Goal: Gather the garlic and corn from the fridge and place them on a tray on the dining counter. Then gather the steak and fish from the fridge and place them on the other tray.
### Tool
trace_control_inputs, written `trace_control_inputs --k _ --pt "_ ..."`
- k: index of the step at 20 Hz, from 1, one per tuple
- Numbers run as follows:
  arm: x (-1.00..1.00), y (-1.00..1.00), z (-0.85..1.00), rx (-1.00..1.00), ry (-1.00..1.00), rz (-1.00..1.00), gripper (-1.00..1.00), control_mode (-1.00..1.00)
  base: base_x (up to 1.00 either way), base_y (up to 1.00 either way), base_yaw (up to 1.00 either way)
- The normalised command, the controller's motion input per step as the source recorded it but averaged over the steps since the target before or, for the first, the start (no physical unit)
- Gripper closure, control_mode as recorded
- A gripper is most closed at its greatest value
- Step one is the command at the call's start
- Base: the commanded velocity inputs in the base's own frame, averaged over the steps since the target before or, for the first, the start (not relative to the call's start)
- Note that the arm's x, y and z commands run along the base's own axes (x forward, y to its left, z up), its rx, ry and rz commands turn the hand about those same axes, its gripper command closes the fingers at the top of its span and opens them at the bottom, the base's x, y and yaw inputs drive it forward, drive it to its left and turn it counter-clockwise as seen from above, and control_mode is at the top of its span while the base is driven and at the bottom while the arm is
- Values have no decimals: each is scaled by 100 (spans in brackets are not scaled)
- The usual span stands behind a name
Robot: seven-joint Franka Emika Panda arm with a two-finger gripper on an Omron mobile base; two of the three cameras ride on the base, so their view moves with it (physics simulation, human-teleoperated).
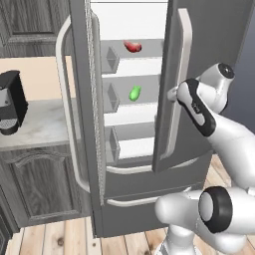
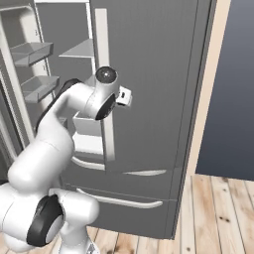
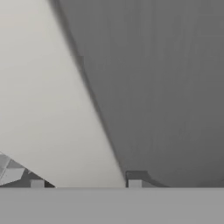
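Arm (image 1: 199, 107) bends up, wrist pressed against the right door handle (image 1: 180, 74) of the fridge (image 2: 149, 99); can't tell how the jaws stand.

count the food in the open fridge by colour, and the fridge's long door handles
red food, the steak: 1
green food, the corn: 1
long pale door handles on the fridge: 2, left and right
total: 4
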Motion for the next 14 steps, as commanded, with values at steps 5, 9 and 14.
trace_control_inputs --k 5,9,14 --pt "-64 -100 0 0 0 -3 100 -100 0 0 0" --pt "-73 -100 0 0 0 -2 100 -100 0 0 0" --pt "-67 -91 0 0 0 -2 100 -100 0 0 0"
